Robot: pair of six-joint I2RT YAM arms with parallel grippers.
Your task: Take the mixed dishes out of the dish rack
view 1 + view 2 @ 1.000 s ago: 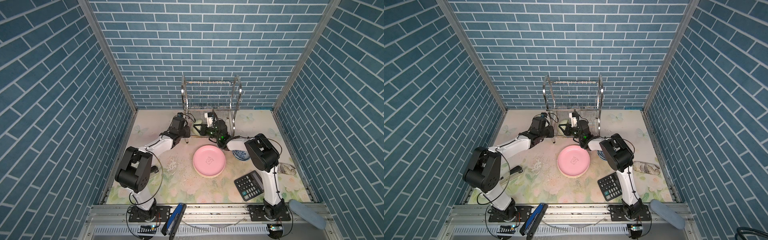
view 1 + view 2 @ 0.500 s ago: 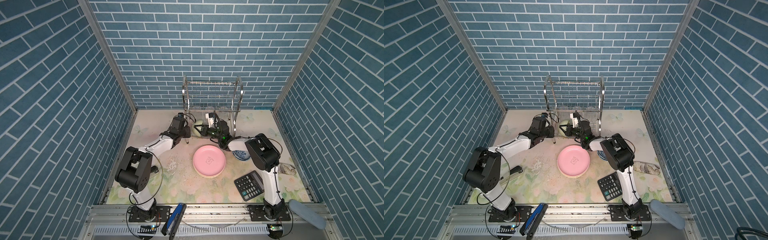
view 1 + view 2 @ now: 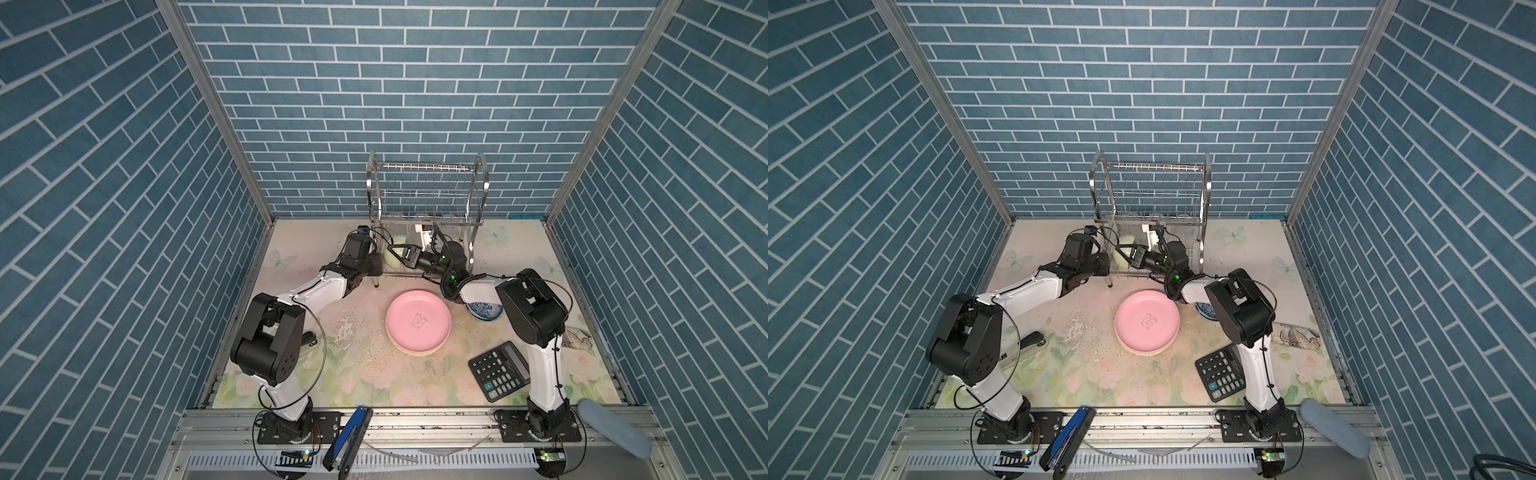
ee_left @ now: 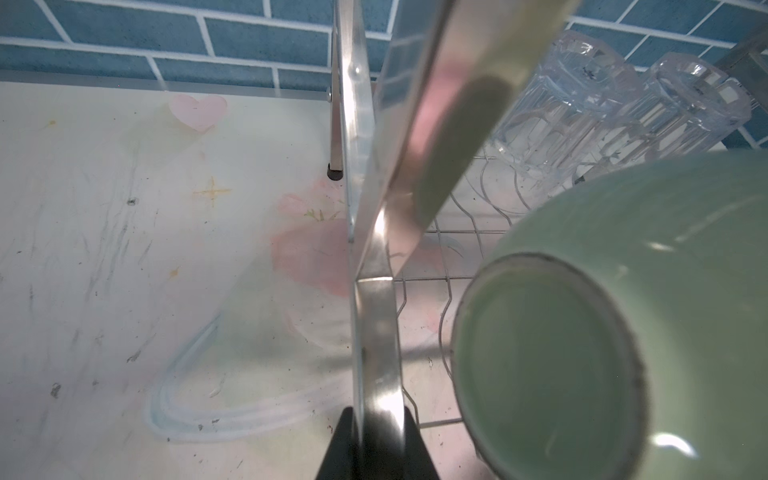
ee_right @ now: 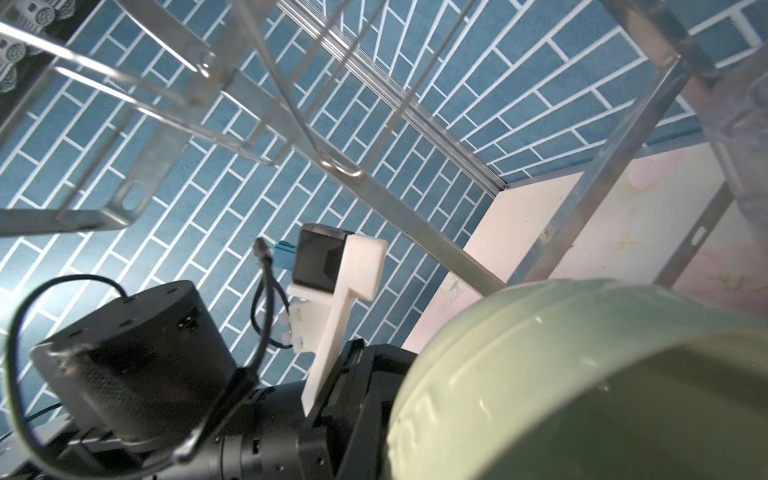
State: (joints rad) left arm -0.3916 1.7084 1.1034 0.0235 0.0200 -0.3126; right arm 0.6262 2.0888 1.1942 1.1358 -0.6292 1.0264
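The dish rack (image 3: 428, 195) (image 3: 1150, 195) stands at the back of the table. My left gripper (image 3: 377, 267) (image 4: 376, 436) is shut on the rack's front left leg. A pale-green bowl (image 3: 390, 259) (image 3: 1124, 248) (image 4: 623, 332) (image 5: 582, 374) is held tilted above the lower tier. My right gripper (image 3: 397, 254) (image 3: 1122, 252) reaches into that tier and is shut on the bowl's rim; its fingers are hidden in the right wrist view. Clear glasses (image 4: 561, 104) stand upside down behind the bowl. A pink plate (image 3: 417, 322) tops a stack on the table, with a blue-white bowl (image 3: 484, 311) beside it.
A black calculator (image 3: 498, 370) lies at the front right under my right arm. A blue tool (image 3: 349, 436) and a grey-blue pad (image 3: 611, 424) rest on the front rail. A patterned scrap (image 3: 577, 338) lies by the right wall. Brick walls close three sides.
My right gripper's jaws have closed a little further on the pale-green bowl. The left gripper has kept its hold on the rack leg, and the left arm has barely moved, but the right gripper has risen and turned a little.
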